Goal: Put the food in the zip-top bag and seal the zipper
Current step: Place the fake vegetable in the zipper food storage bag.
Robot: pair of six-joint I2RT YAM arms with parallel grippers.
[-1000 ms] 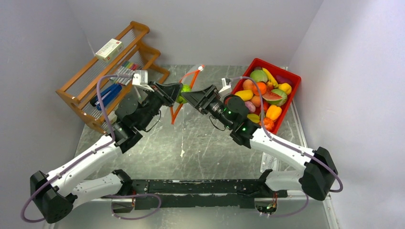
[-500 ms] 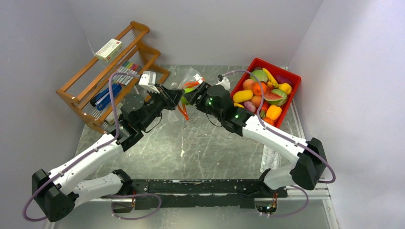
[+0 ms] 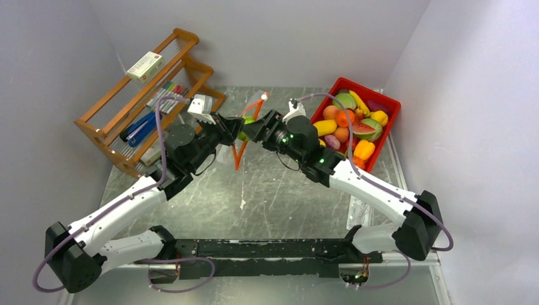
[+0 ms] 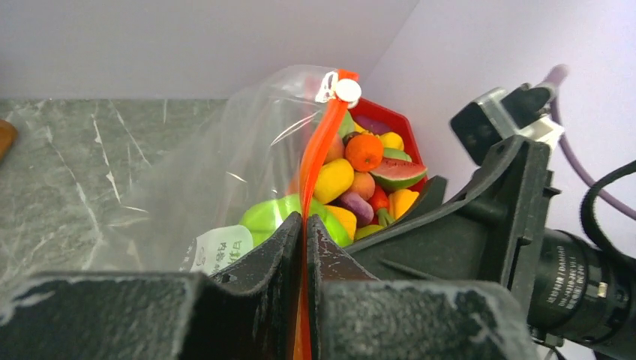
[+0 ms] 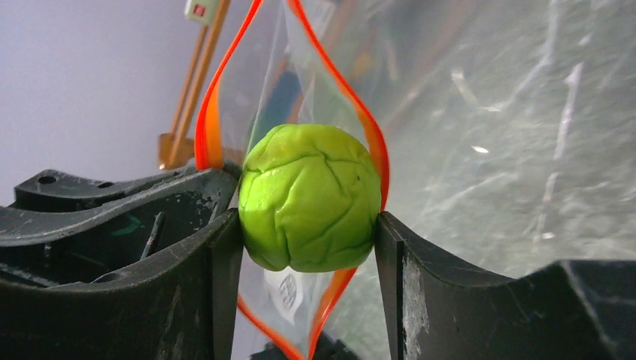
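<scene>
Count from the top view: 2 arms, 1 zip-top bag [image 3: 253, 101], 1 red bin [image 3: 389, 109], 1 wooden rack [image 3: 108, 121]. Both arms meet over the far middle of the bench [image 3: 267, 190], between the rack at the far-left corner and the bin at the far-right corner. The bin's food [image 3: 346, 118] is piled, roughly a dozen pcs; I can't get an exact no. 1 white box [image 3: 145, 65] lies on top of the rack.

The left hand [image 3: 235, 129] is pinched tight on the zipper [image 3: 239, 149] and holds the bag up off the bench. The right hand [image 3: 253, 128] is narrowed around 1 green piece [image 3: 246, 121], right at the bag mouth, its tips nearly touching the left hand's.

The left wrist cam adds what the top view lacks. Its fingers [image 4: 281, 247] are closed on the orange-red strip with no gap. The strip runs straight up to 1 white slider tab [image 4: 346, 91]. There is 1 white label patch [image 4: 220, 250] on the clear film, and the bin pile shows through the bag.

The right wrist cam is the only view showing the mouth open. The zipper's 2 halves bow apart into a loop. The green piece [image 5: 309, 196], round and veined like a small cabbage, sits in that gap, gripped on both sides. I can't tell whether it is past the lip yet.
</scene>
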